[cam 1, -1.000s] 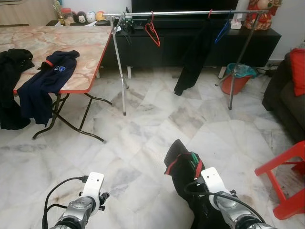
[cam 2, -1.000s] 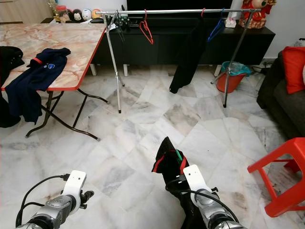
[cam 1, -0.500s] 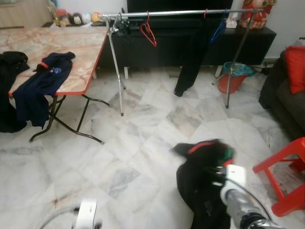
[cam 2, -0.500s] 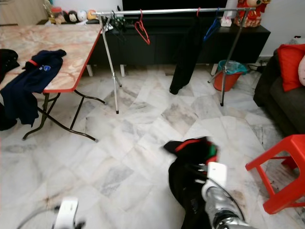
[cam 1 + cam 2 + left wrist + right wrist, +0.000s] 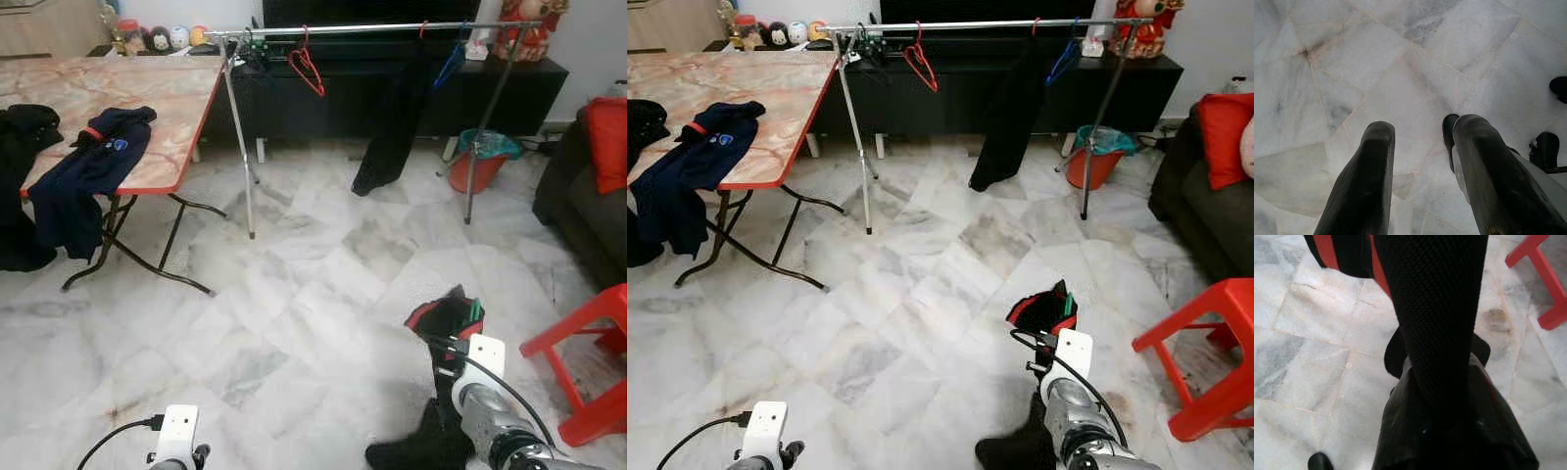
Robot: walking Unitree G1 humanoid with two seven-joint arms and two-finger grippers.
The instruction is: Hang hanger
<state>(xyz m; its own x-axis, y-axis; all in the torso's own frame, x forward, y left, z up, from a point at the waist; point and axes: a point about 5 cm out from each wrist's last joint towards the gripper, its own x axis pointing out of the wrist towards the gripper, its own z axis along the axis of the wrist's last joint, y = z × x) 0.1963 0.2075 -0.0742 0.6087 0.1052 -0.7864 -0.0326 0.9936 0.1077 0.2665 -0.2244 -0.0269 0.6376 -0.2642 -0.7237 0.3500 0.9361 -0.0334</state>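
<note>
1. My right claw is clamped on one black garment with red trim and a green hanger inside it, held low over the marble floor, well short of the rail.
2. My left claw hangs idle over the floor, its fingers parted and holding nothing.
3. One metal rail stands ahead; on it I count one red hanger, one blue hanger and one hung black garment.
4. One table carries two dark garments, one of them a navy shirt.
5. One red stool stands at my right.
6. No writing is readable.
</note>
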